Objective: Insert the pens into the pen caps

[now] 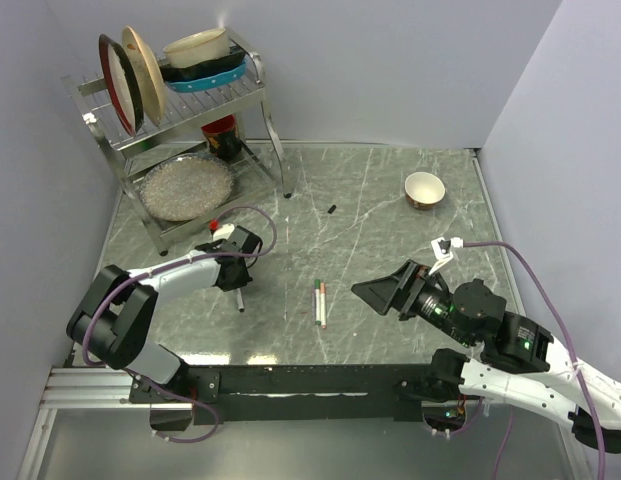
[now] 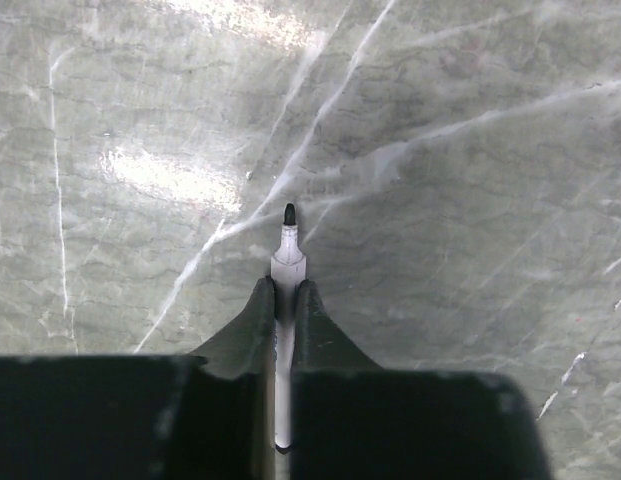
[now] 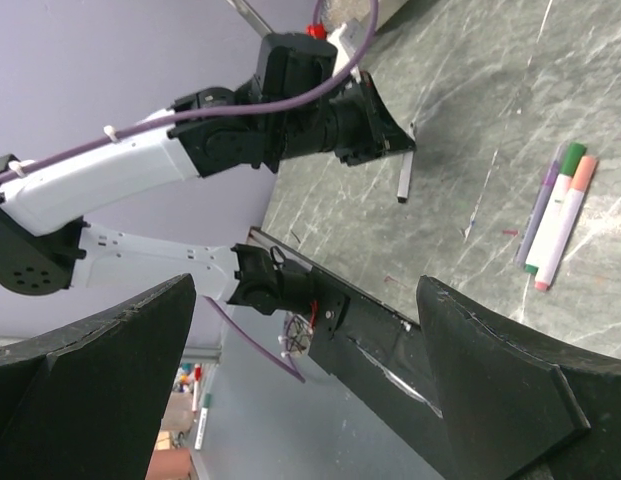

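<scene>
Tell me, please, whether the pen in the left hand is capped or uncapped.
Uncapped: the pen gripped in the shut left hand shows a bare black tip sticking out in front, with no cap over it.

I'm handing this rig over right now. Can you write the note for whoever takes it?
Left gripper: shut on an uncapped black-tipped pen, tip pointing to the back of the table.
Right gripper: open, empty, just right of the three capped pens.
Those three, purple, green and red-orange, lie side by side mid-table; they look done.
The black cap lies loose farther back, nothing touching it.
Left to do: join the held pen and the black cap.
</scene>
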Controlling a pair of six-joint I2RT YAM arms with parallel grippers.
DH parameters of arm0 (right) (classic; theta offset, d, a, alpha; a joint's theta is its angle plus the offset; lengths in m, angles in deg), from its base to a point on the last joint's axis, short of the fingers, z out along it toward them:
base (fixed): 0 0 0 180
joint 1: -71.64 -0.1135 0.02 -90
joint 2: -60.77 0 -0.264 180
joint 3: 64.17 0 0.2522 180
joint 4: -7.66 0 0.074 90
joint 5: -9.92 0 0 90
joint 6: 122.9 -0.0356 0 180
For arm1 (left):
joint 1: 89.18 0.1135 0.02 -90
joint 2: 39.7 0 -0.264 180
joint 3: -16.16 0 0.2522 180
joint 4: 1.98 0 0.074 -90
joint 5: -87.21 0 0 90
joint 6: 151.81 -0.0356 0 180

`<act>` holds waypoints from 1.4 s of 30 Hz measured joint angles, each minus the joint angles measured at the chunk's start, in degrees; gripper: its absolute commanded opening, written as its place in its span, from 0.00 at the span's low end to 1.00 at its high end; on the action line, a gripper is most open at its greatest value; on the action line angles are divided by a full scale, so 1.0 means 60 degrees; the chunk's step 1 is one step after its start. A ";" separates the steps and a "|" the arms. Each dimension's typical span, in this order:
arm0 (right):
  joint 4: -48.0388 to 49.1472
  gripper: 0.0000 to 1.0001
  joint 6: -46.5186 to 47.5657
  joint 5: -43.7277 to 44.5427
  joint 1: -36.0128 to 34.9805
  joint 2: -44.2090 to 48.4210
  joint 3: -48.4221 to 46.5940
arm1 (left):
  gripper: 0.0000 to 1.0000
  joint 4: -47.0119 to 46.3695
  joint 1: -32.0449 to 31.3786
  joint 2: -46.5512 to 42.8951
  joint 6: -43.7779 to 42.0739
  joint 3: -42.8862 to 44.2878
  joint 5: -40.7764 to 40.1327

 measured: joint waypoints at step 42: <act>0.6634 0.68 -0.0310 -0.4269 0.0874 -0.3628 0.2295 | 0.01 -0.6258 -0.1428 -0.6360 0.3366 -0.1800 0.7020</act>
